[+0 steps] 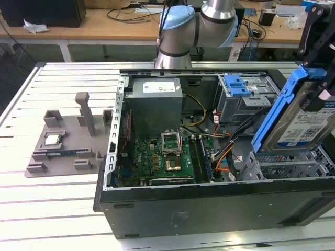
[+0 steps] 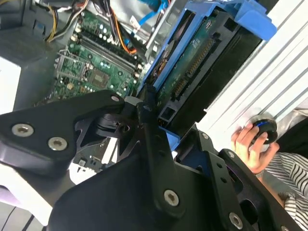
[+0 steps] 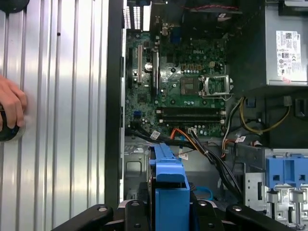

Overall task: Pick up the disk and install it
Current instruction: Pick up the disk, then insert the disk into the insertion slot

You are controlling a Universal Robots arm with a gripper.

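Currently we log the scene from the big items down. The slatted metal surface (image 1: 63, 209) carries an open computer case (image 1: 209, 204), lying on its side. The arm (image 1: 193, 26) reaches in from behind it. Inside the case sit the power supply (image 1: 157, 104), the motherboard (image 1: 157, 157) and a drive cage (image 1: 246, 97) with a blue carrier on top.

The disk (image 1: 303, 128) hangs tilted at the exterior view's right, above the case's near corner and clear of it, label facing the camera. The claw (image 1: 316, 78) pinches it by its blue rails; in the second wrist view the black fingers (image 2: 144, 113) are pressed against the carrier's end on both sides.

Step in hand, as we judge it: carrying the disk toward the metal bay (image 1: 282, 167) beneath it. To do this well, we think the tilt must be taken out so that the rails line up with the bay, and the orange and black cables (image 1: 230, 157) must be kept out from under the disk.

View notes: the exterior view gives the disk's label and, well apart at its left, a grey fixture (image 1: 63, 146) holding a small chip (image 1: 52, 139). The second wrist view gives the disk's circuit-board underside (image 2: 192, 62). Both wrist views show a person's hand (image 3: 12, 108) on the surface beside the case, resting on a dark round object (image 2: 263, 129).
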